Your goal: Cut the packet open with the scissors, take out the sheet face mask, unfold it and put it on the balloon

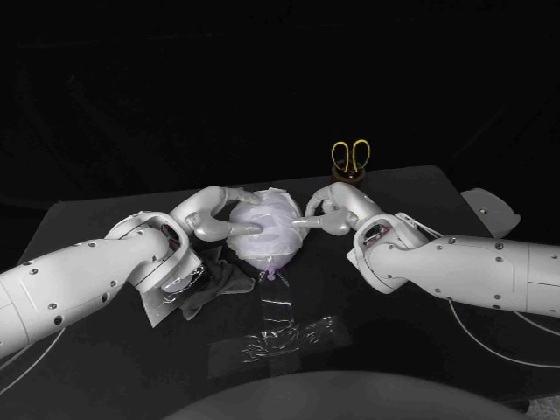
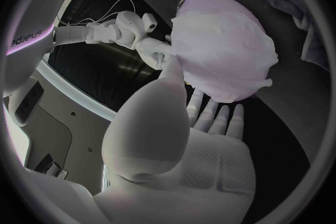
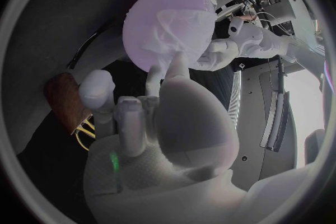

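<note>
Black table [image 1: 419, 194] under a dark backdrop carries the whole scene, with the balloon [image 1: 268, 241] lying near its middle and the sheet face mask [image 1: 262, 214] draped over the upper side. The left hand [image 1: 211, 219] sits at the balloon's 9 o'clock, its fingers spread and lying against the mask-covered skin without closing round anything. The right hand [image 1: 337, 214] sits at 3 o'clock, with a thumb and a finger reaching the mask's edge and the other fingers curled. I cannot tell whether those two pinch the sheet or only touch it. At the balloon's 1 o'clock, well apart, the scissors [image 1: 350, 155] stand upright in a brown holder [image 1: 345, 178]. Clear tape lies flat at 6 o'clock, and a dark cloth [image 1: 223, 284] lies at 7 o'clock beside the left arm. The task looks close to done, with only smoothing left. The risk I judge greatest is the light balloon slipping out sideways if one hand presses harder than the other. A damp mask may also cling to the fingertips and peel away or bunch up when a hand draws off.
</note>
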Robot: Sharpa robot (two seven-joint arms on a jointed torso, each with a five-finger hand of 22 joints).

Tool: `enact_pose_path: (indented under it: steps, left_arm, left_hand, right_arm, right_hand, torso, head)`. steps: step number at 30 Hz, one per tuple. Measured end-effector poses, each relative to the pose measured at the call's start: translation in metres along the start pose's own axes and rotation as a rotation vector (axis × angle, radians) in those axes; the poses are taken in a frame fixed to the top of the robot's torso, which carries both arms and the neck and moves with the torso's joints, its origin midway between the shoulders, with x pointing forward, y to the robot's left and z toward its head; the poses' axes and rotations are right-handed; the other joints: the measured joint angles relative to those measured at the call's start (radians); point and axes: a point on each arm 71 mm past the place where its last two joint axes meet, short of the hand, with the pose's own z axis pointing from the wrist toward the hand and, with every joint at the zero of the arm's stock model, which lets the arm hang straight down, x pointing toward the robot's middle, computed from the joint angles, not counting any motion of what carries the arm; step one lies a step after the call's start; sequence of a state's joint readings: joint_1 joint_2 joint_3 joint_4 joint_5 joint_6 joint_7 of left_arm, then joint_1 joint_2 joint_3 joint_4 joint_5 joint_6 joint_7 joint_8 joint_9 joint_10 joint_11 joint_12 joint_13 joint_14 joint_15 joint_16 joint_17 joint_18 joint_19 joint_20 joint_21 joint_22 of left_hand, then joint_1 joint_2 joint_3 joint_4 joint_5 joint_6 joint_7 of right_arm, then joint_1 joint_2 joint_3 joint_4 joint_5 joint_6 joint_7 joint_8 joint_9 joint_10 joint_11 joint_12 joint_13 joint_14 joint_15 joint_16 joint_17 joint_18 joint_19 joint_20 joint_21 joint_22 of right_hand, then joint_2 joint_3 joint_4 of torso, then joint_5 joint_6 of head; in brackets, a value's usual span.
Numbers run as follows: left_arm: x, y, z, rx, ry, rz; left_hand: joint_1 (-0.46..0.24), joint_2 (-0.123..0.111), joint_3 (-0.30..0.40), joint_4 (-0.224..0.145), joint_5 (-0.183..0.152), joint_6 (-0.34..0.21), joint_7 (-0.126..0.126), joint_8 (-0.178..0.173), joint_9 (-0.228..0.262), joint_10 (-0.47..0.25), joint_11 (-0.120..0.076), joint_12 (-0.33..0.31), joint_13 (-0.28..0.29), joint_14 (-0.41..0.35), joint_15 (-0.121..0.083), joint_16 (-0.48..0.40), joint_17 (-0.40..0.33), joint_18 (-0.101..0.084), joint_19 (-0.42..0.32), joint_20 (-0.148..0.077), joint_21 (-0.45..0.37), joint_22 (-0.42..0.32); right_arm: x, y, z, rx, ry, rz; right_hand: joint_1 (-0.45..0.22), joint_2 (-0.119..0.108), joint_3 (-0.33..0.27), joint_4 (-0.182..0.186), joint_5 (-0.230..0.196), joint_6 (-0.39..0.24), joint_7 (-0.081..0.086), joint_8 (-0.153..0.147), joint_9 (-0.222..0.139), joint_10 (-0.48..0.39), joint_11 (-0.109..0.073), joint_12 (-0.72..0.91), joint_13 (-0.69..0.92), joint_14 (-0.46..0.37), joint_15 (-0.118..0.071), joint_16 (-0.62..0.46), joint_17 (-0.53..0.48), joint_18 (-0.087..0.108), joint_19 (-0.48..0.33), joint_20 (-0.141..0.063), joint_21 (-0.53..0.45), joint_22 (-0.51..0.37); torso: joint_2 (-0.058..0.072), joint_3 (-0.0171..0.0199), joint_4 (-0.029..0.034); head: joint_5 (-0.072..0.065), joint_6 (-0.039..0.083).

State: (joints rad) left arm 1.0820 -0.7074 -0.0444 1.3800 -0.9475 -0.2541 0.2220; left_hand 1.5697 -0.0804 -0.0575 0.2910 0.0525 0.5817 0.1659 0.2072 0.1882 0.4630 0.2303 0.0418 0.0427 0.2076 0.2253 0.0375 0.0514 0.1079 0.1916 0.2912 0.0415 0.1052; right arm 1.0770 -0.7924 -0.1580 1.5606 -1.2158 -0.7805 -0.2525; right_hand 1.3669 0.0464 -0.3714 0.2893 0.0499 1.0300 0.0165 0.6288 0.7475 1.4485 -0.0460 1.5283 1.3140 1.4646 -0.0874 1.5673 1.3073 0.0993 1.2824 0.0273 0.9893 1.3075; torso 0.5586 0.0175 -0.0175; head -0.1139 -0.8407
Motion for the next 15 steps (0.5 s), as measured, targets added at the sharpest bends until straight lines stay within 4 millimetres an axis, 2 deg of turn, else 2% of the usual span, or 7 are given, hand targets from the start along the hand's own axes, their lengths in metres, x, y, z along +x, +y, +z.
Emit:
enact_pose_path:
  steps: [6, 8, 9, 15]
  left_arm:
    - [0.000, 0.000, 0.000, 0.000, 0.000, 0.000]
    - [0.000, 0.000, 0.000, 0.000, 0.000, 0.000]
    - [0.000, 0.000, 0.000, 0.000, 0.000, 0.000]
    - [0.000, 0.000, 0.000, 0.000, 0.000, 0.000]
  left_hand:
    - [0.000, 0.000, 0.000, 0.000, 0.000, 0.000, 0.000, 0.001, 0.000, 0.000, 0.000, 0.000, 0.000, 0.000, 0.000, 0.000, 0.000, 0.000, 0.000, 0.000, 0.000, 0.000]
    - [0.000, 0.000, 0.000, 0.000, 0.000, 0.003, 0.003, 0.002, 0.000, 0.000, 0.000, 0.000, 0.000, 0.000, 0.000, 0.000, 0.000, 0.000, 0.000, 0.000, 0.000, 0.000]
    - [0.000, 0.000, 0.000, 0.000, 0.000, 0.003, 0.003, 0.002, 0.000, 0.000, 0.000, 0.000, 0.000, 0.000, 0.000, 0.000, 0.000, 0.000, 0.000, 0.000, 0.000, 0.000]
    - [0.000, 0.000, 0.000, 0.000, 0.000, 0.003, 0.003, 0.002, 0.001, 0.000, 0.000, -0.001, 0.000, 0.000, 0.000, 0.000, 0.000, 0.000, 0.000, 0.000, 0.000, 0.000]
  right_arm:
    - [0.003, -0.004, 0.010, 0.010, 0.001, -0.030]
    - [0.003, -0.005, 0.012, 0.011, 0.002, -0.043]
    - [0.003, -0.006, 0.014, 0.012, 0.004, -0.054]
    - [0.001, -0.013, 0.018, 0.011, 0.024, -0.119]
  right_hand:
    - [0.001, 0.000, -0.015, -0.009, 0.000, 0.000, 0.000, 0.014, 0.007, 0.000, 0.000, 0.000, 0.000, 0.000, 0.000, 0.000, 0.000, 0.000, 0.000, 0.000, 0.000, 0.000]
    - [0.021, -0.019, -0.025, -0.019, 0.000, -0.002, -0.002, 0.019, 0.008, 0.000, 0.000, -0.001, -0.001, 0.000, 0.000, 0.000, 0.000, 0.000, 0.000, 0.000, 0.000, 0.001]
    - [0.038, -0.017, -0.027, -0.022, 0.000, -0.004, -0.004, 0.021, 0.009, 0.000, 0.000, -0.002, -0.001, 0.000, 0.000, 0.000, 0.000, 0.000, 0.000, 0.000, 0.000, 0.001]
    - [0.078, -0.038, -0.044, -0.038, 0.000, -0.005, -0.005, 0.025, 0.010, 0.002, 0.002, -0.002, -0.001, 0.000, 0.000, -0.001, 0.000, -0.001, 0.000, 0.000, -0.006, 0.001]
  torso:
    - [-0.001, 0.0009, -0.0007]
    - [-0.001, 0.0009, -0.0007]
    - [-0.001, 0.0008, -0.0006]
    - [-0.001, 0.0014, -0.0013]
  head:
    - [0.000, -0.001]
    - [0.000, -0.002]
    - [0.000, -0.002]
    - [0.000, -0.004]
